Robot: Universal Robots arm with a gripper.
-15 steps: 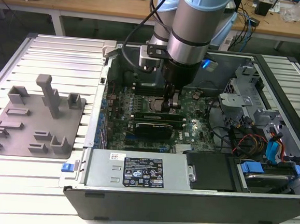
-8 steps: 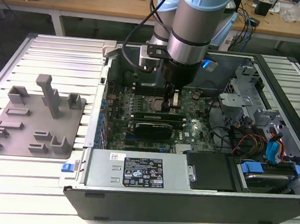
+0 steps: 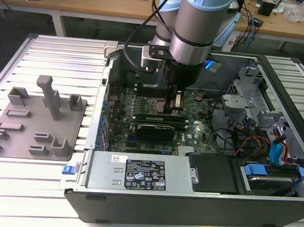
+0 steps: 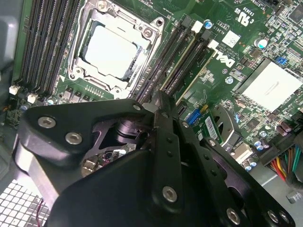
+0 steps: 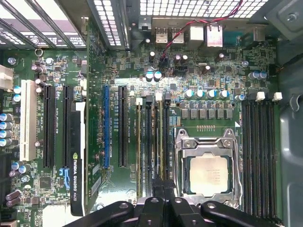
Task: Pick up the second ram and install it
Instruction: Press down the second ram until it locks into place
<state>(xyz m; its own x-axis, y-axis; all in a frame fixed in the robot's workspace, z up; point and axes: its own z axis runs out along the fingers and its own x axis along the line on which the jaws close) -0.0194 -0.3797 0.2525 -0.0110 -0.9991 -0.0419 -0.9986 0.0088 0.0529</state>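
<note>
Two thin green sticks stand in memory slots beside the CPU socket (image 5: pixel 208 175), with an empty slot between them. The second ram (image 5: pixel 161 142) is the one nearer the socket, with its long edge (image 4: pixel 181 59) running toward my fingertips. In the exterior view it is a long strip (image 3: pixel 152 115) across the motherboard. My gripper (image 3: pixel 169 107) reaches down into the open computer case. Its black fingers are pressed together (image 4: pixel 158 99) over one end of that stick (image 5: pixel 163 189). Whether they touch it I cannot tell.
A grey holder tray (image 3: pixel 35 130) with upright posts lies on the slatted table at the exterior view's left. In the case are a graphics card (image 5: pixel 78 156), a power supply (image 3: pixel 137 173) along the near wall, and cables and drive bays (image 3: pixel 255 142) at the right.
</note>
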